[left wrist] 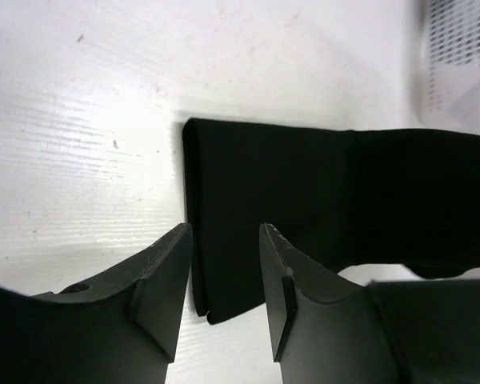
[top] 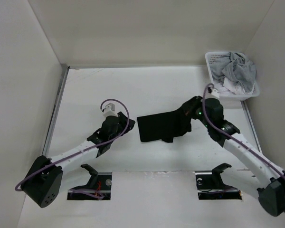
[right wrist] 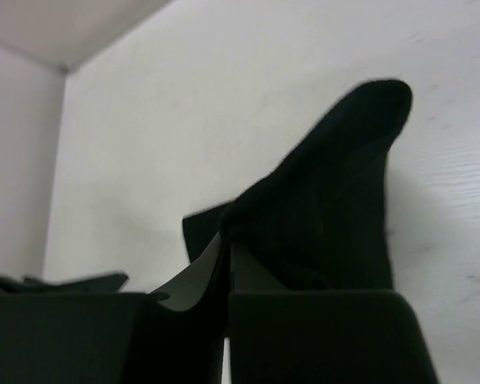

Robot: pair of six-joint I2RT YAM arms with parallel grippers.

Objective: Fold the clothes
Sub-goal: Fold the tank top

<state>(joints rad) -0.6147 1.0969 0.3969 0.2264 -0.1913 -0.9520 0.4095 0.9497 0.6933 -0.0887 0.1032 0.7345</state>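
The clothes (top: 159,126) are one black garment lying partly folded in the middle of the white table. Its right end is raised off the table, and my right gripper (top: 186,111) is shut on that end. In the right wrist view the black cloth (right wrist: 336,200) rises from the pinched jaws of the right gripper (right wrist: 226,240). My left gripper (top: 126,124) stands open just left of the garment's left edge, holding nothing. In the left wrist view the left gripper (left wrist: 224,240) frames the near left corner of the clothes (left wrist: 304,200), which lies flat beyond the fingertips (left wrist: 164,276).
A white basket (top: 210,61) stands at the back right corner with a light grey garment (top: 240,69) and a white cloth (top: 228,86) piled in it. White walls close the table on the left, back and right. Two cut-outs (top: 92,187) lie at the near edge.
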